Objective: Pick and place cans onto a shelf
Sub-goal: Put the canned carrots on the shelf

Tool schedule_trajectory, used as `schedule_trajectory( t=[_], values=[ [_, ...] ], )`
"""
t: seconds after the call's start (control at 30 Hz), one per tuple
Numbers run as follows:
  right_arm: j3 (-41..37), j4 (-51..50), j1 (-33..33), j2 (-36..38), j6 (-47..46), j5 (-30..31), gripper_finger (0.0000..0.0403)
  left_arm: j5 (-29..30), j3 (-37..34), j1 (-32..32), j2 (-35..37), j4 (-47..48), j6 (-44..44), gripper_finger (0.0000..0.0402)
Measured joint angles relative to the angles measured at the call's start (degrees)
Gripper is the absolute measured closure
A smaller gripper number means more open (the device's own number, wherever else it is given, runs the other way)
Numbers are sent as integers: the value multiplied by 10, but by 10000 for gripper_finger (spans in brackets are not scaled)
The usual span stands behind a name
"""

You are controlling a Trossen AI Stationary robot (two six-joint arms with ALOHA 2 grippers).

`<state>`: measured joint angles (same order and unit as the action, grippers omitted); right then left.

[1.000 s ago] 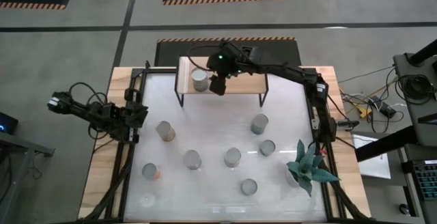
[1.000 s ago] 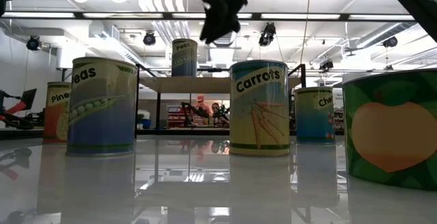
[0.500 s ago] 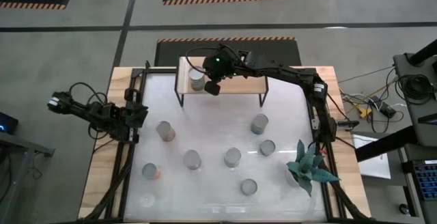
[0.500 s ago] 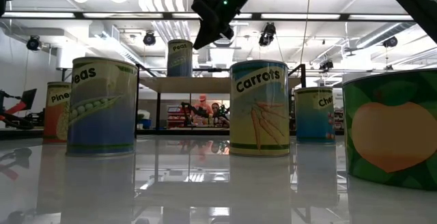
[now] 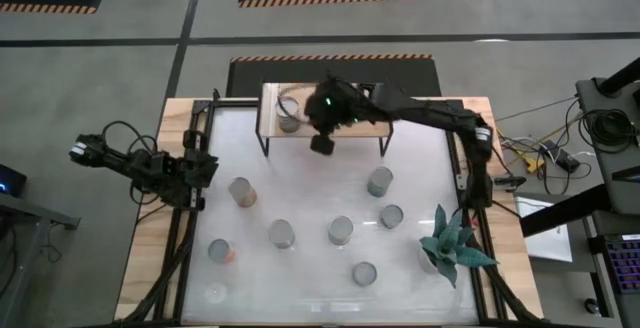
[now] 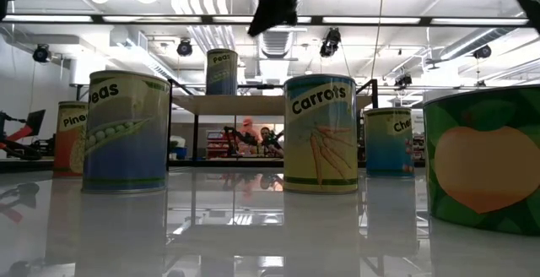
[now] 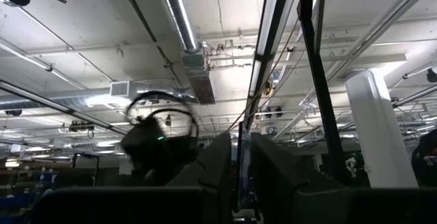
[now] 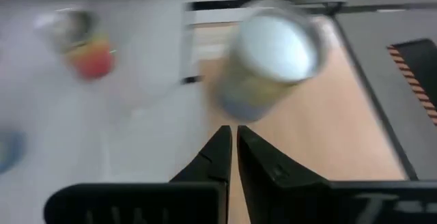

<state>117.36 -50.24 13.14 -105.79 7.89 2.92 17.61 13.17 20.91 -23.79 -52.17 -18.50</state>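
Observation:
One can (image 5: pixel 289 116) stands upright on the left end of the wooden shelf (image 5: pixel 350 123) at the table's far side; the low view shows the can (image 6: pixel 223 72) on the shelf board (image 6: pixel 253 104). My right gripper (image 5: pixel 322 145) hangs shut just in front of the shelf, near side, to the can's right; its wrist view shows the shut right gripper (image 8: pixel 233 142) below the blurred can (image 8: pixel 273 53). Several more cans stand on the white table, such as one can (image 5: pixel 340 230) and another can (image 5: pixel 242 192). My left gripper (image 7: pixel 240 162) is shut and raised at the left edge.
A green plant (image 5: pixel 455 246) sits at the near right corner. In the low view big cans stand close by, among them the carrots can (image 6: pixel 320 133) and the peas can (image 6: pixel 126 131). Black frame rails (image 5: pixel 180 238) run along the table's sides.
My right gripper has shut with nothing in it and drawn back from the shelf toward the table's near edge, after passing close to the can. The can on the shelf has shifted slightly to the left and stays upright.

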Motion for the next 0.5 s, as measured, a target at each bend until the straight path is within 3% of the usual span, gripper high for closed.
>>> schedule_trajectory(
  t=[0.2, 0.4, 0.5],
  values=[
    [-133, 30, -100, 86, -32, 0, 390, 0, 0, 0, -1, 2, 19, 362],
    [-329, 168, -201, 177, -96, 7, 390, 0, 0, 0, -2, 4, 35, 362],
    [-418, 240, -255, 206, -109, 53, 390, 0, 0, 0, -6, 5, 42, 362]
  ],
)
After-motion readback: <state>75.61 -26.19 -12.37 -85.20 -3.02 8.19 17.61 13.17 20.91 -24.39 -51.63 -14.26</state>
